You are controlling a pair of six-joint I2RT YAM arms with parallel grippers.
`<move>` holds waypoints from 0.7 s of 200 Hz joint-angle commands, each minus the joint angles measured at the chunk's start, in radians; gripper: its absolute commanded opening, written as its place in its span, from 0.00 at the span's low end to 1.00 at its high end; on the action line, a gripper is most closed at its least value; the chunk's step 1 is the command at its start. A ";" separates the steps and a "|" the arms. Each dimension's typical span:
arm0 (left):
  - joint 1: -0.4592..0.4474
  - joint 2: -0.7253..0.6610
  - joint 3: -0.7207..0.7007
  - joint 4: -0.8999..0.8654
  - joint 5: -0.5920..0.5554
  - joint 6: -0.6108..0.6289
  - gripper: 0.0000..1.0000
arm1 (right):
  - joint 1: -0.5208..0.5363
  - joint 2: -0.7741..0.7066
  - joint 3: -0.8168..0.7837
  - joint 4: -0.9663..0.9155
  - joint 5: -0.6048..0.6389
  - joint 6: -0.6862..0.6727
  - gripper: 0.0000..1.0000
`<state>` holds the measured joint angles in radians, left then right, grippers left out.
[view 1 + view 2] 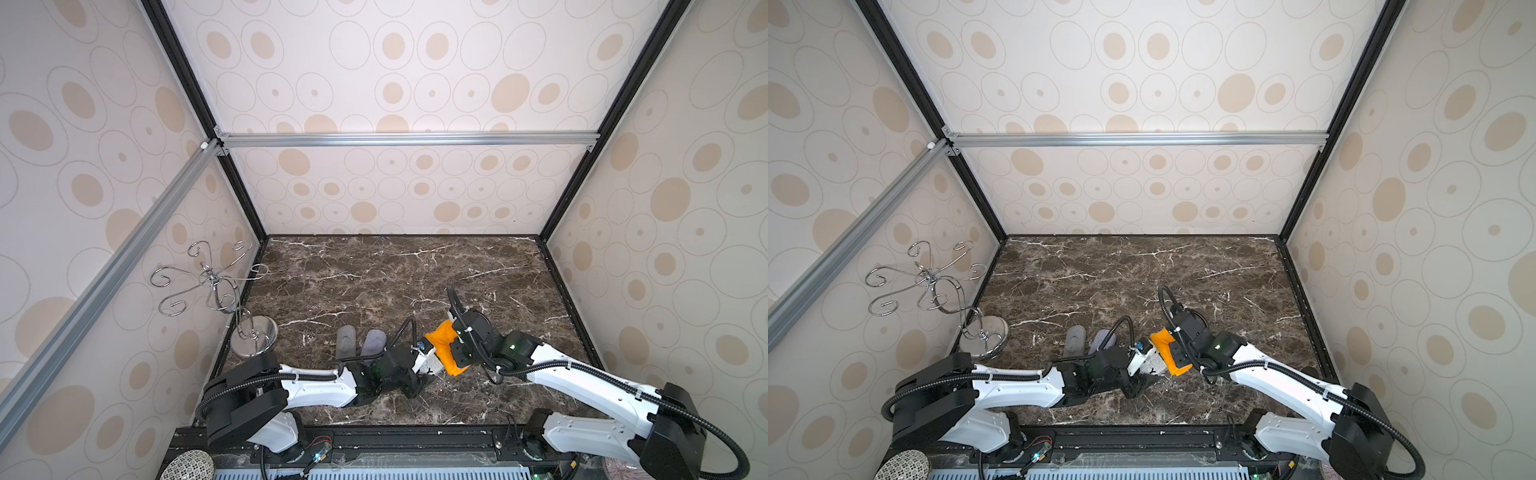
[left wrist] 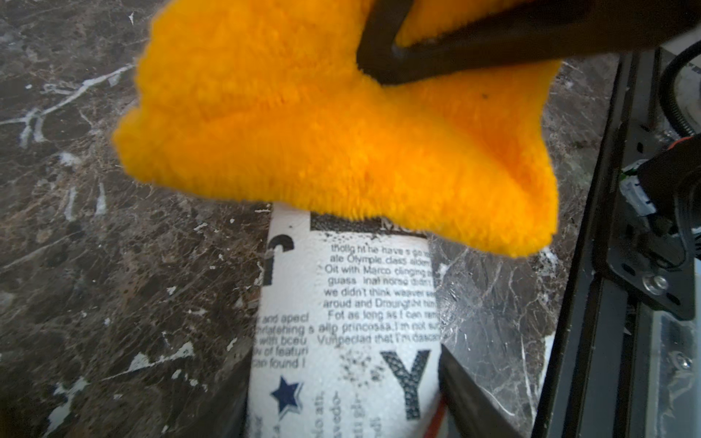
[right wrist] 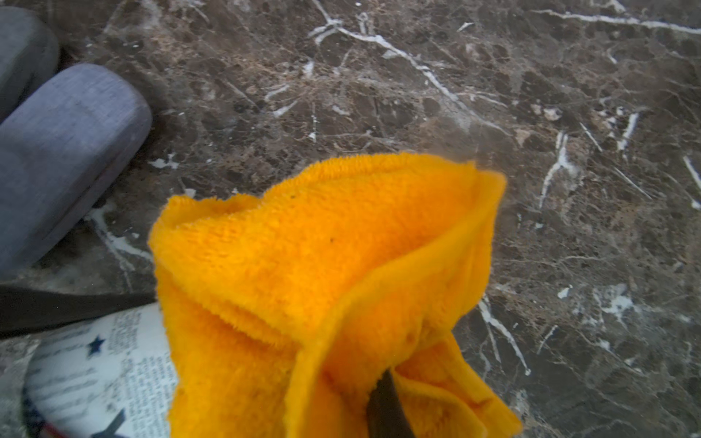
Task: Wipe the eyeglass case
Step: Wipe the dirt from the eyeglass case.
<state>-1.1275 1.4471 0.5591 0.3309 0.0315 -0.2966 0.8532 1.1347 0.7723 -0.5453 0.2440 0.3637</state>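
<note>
eyeglass case (image 2: 349, 322) | long axis: left hand (image 2: 341, 383) to cloth (image 2: 341, 132) | far end covered

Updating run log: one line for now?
left gripper: shut on eyeglass case | right gripper: shut on orange cloth | cloth covering case end

Soft even light, faint shadows; sharp top views, bowed edges; orange cloth blurred in wrist views.

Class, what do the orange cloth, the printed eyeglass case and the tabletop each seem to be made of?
Orange cloth: fluffy microfibre or terry, by its short fuzzy pile.
Printed eyeglass case: likely faux leather, matte, finely pebbled under newsprint lettering.
Tabletop: brown marble or marble-look laminate, white veins, slight sheen.
</note>
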 commanded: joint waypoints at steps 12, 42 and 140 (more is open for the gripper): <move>0.003 -0.043 0.008 0.119 0.007 -0.005 0.58 | 0.051 0.032 0.026 0.029 -0.093 -0.010 0.00; 0.001 -0.041 0.007 0.122 0.009 -0.010 0.58 | 0.052 0.048 0.024 0.024 -0.043 0.017 0.00; 0.001 -0.052 0.005 0.122 -0.014 -0.030 0.60 | -0.068 0.003 0.040 -0.063 -0.059 -0.005 0.00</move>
<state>-1.1275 1.4380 0.5476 0.3553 0.0326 -0.3168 0.7830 1.1458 0.7895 -0.5671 0.2584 0.3874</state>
